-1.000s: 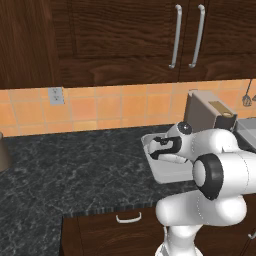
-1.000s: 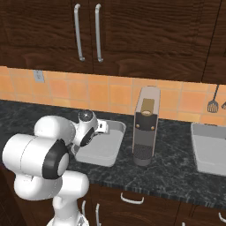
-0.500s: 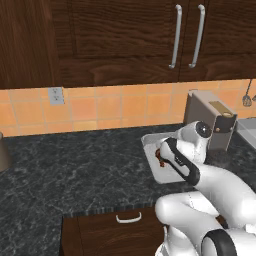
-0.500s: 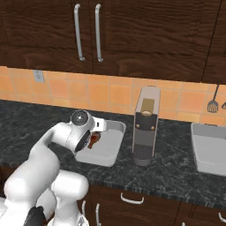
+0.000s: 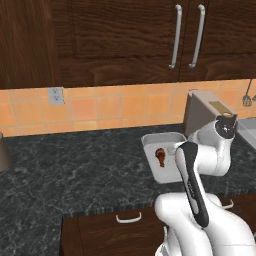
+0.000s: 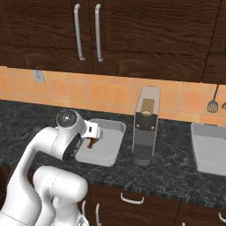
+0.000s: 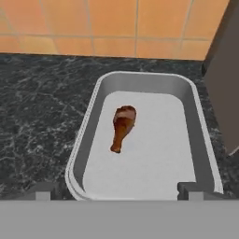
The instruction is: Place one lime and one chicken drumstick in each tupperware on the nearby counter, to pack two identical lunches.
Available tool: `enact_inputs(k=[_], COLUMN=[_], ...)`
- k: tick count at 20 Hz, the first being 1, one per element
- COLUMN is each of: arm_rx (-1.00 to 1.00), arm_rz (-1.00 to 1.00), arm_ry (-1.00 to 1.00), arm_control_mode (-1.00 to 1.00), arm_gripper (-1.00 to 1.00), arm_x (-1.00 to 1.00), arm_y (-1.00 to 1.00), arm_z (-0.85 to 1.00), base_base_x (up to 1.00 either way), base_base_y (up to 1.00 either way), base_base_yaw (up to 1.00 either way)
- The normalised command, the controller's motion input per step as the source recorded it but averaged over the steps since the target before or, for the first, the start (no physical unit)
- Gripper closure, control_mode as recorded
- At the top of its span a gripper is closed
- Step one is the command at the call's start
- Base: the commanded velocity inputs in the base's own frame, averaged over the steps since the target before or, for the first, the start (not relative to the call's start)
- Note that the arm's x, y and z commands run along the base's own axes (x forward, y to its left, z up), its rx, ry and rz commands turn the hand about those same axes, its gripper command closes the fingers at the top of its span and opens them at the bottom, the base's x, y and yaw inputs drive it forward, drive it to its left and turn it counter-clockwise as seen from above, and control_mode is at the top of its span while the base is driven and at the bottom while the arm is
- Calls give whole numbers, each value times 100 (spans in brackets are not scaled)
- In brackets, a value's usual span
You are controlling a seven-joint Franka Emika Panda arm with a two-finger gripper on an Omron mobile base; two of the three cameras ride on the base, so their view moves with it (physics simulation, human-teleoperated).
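A brown chicken drumstick (image 7: 122, 127) lies loose on the floor of a light-grey tupperware (image 7: 91, 112), thick end toward the tiled wall. My gripper (image 7: 116, 192) hovers just above the tray's near end, open, with nothing between its fingertips (image 7: 44, 191). From the right base view the gripper (image 6: 95, 136) hangs over the tupperware (image 6: 108, 149) with the drumstick (image 6: 91, 143) below it. The left base view shows the drumstick (image 5: 160, 155) in that tupperware (image 5: 150, 140). A second tupperware (image 6: 209, 148) stands further right on the counter (image 6: 176, 172). Any lime is out of view.
A tall grey coffee machine (image 6: 145, 126) stands on the counter between the two trays, close to the right side of the nearer one. An orange tiled wall and dark upper cabinets rise behind. A spatula (image 6: 212, 102) hangs on the wall at the right.
The jaws have gone from partly closed to wide open, and the drumstick now lies free in the tray. The arm has swung and lifted back from the tray.
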Motion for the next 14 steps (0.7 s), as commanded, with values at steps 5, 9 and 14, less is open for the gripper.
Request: enact_inputs(k=[5,9,14], arm_rx=[-1,0,0], arm_rz=[-1,0,0], arm_ry=[0,0,0], arm_control_mode=[100,100,100], arm_gripper=[-100,-100,-100], arm_x=[-20,0,0], arm_y=[0,0,0], arm_z=[-7,0,0], base_base_x=[-80,-100,-46], base_base_y=[-17,-81,-100], base_base_yaw=[0,-6,-18])
